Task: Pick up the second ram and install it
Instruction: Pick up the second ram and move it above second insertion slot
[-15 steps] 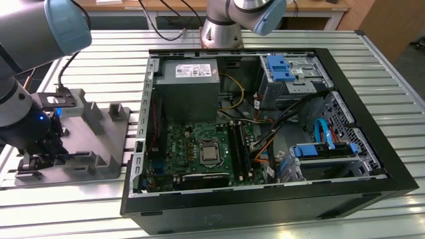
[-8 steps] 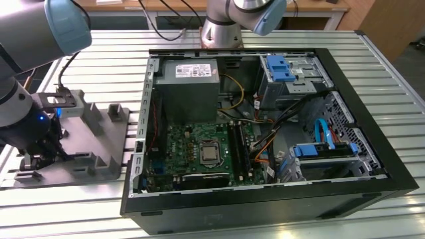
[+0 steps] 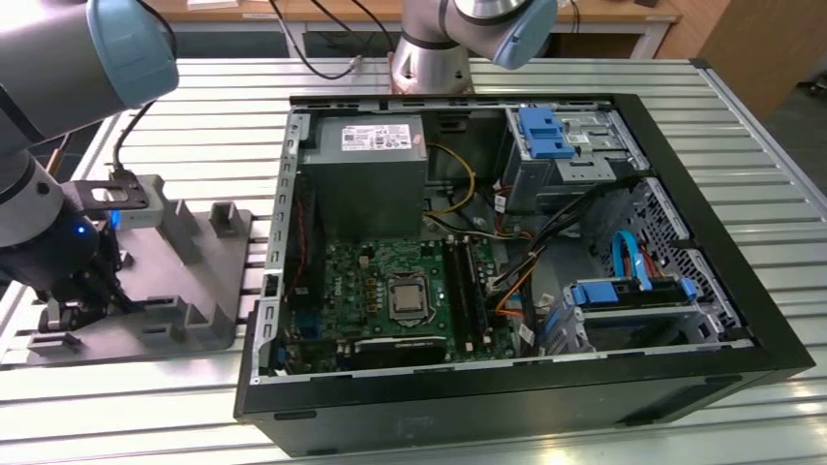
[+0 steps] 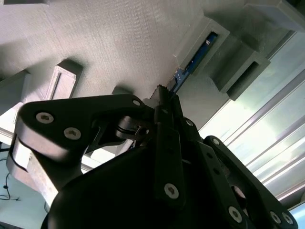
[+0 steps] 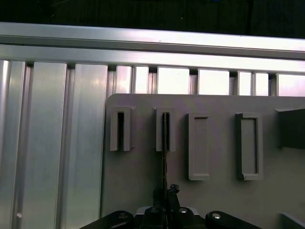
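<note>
The second ram is a thin dark blue stick standing on edge in the slotted blocks of a grey holder. In the first wrist view the second ram shows edge-on as a dark line running from a slot down into my gripper. The black fingers of my gripper are closed together around the near end of the stick. In the exterior view my gripper is low over the grey holder, at the exterior view's left of the open computer case.
Inside the case lie a green board with long black slots, a grey power-supply box, blue drive brackets and loose cables. The holder sits on a ribbed aluminium table. Other raised blocks stand on the holder.
</note>
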`<state>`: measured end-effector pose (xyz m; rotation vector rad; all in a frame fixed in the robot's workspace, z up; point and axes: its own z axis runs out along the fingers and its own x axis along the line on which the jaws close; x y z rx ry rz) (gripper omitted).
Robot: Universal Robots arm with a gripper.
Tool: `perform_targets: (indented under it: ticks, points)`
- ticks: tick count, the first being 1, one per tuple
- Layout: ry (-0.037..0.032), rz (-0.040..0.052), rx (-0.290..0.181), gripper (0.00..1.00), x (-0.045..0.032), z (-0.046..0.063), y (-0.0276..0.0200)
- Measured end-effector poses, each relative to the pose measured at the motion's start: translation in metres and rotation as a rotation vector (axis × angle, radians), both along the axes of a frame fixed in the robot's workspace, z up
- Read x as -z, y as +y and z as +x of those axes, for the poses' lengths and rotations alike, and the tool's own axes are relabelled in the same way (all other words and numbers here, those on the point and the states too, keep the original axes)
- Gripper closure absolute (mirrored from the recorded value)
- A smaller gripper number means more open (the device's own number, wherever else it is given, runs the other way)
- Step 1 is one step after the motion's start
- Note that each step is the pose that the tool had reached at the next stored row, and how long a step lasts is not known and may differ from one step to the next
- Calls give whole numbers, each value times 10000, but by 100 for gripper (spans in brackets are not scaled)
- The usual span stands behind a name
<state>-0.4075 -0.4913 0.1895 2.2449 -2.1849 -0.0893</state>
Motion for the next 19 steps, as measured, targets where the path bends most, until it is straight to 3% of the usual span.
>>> perform_targets:
  ticks: [11, 19]
  points:
    - [-4, 8, 0, 86, -4, 0, 1]
    - [-1, 14, -1, 86, -138, 0, 0]
